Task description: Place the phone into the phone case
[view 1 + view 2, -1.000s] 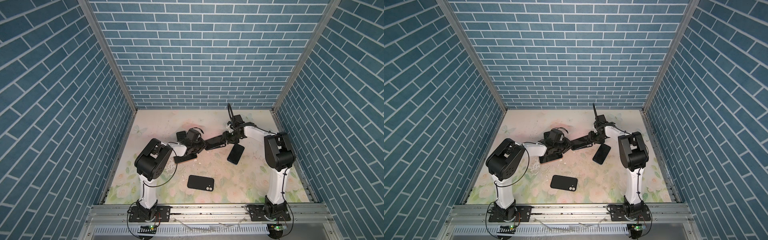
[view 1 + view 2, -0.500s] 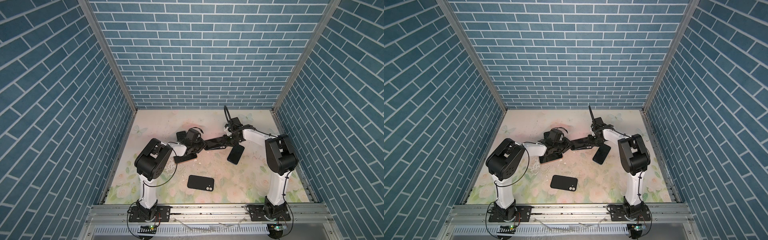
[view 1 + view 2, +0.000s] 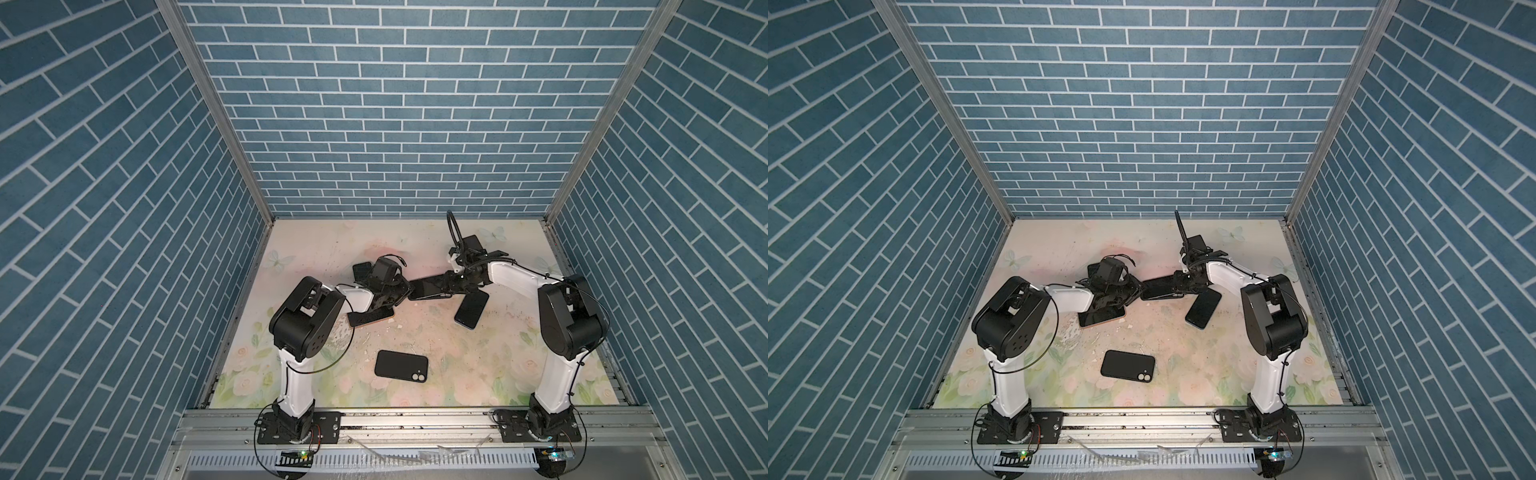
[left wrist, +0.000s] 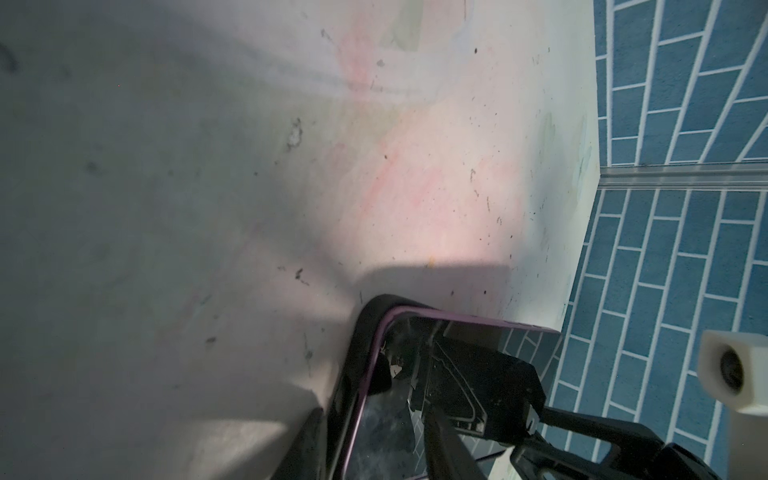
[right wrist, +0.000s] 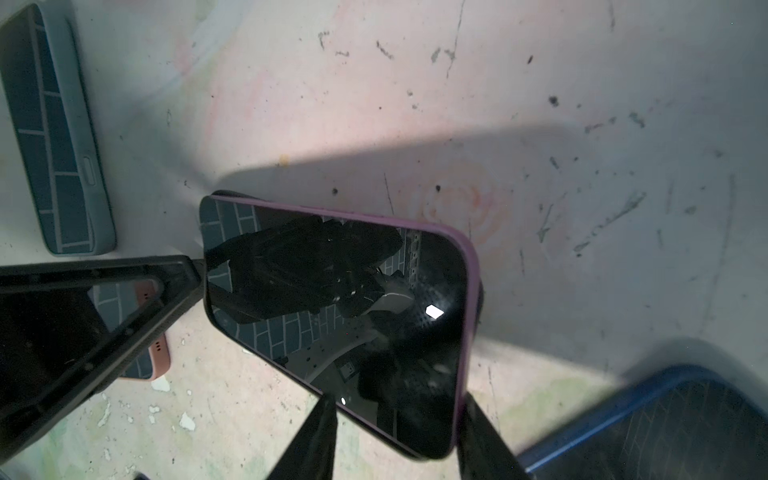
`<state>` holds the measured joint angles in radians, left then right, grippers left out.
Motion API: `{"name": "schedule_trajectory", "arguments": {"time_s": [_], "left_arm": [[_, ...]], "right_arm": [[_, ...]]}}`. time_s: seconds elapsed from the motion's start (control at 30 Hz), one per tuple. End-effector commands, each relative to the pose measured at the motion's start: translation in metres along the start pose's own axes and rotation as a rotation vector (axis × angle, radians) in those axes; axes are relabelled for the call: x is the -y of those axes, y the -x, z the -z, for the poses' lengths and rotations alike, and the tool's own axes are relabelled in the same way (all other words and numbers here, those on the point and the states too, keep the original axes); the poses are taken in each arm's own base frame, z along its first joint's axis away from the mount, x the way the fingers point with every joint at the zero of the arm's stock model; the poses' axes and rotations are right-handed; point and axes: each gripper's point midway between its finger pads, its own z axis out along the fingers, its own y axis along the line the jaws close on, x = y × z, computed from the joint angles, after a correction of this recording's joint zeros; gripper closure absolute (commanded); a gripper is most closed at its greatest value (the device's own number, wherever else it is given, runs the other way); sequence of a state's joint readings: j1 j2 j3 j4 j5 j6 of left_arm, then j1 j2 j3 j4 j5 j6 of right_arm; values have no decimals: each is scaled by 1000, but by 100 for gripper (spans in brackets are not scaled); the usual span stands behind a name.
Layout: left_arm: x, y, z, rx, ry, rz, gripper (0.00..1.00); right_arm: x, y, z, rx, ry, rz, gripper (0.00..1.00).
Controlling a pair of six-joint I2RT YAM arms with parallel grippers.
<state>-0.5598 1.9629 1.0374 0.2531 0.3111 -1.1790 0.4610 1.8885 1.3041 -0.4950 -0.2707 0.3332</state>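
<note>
In the clasp of the right gripper [image 5: 395, 401], the purple-edged phone [image 5: 332, 291] is pinched across its near corner, screen up, raised off the table [image 3: 478, 374]. A black case [image 4: 365, 328] wraps at least the phone's far corner, so the fitting seems begun but probably not fully pressed home. At that far end the left gripper [image 3: 398, 291] touches it; whether it grips cannot be told. A black handset [image 3: 401, 365] lies well apart.

Top pair high front, facing down, wrist views close, both sharing phone [image 5: 332, 291]
</note>
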Motion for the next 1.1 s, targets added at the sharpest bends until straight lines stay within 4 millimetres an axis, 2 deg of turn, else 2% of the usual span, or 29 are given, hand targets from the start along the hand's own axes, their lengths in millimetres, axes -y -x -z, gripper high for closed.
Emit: {"name": "schedule_trajectory", "arguments": {"time_s": [0.0,0.23,0.5,0.8,1.07], "left_arm": [[-27,-11,-9,-31,78,23,59],[-31,-13,-10,-37,86,29,67],[-30,-13,-9,-37,83,30,68],[-30,-14,-9,-41,84,30,68],[-28,-13,-8,-42,81,29,68]], "right_arm": [[-14,0,7,13,24,66,52],[-9,6,14,47,-14,84,43],[-34,12,18,88,122,138,50],[-58,17,44,190,237,193,54],[-55,19,38,184,245,184,59]]}}
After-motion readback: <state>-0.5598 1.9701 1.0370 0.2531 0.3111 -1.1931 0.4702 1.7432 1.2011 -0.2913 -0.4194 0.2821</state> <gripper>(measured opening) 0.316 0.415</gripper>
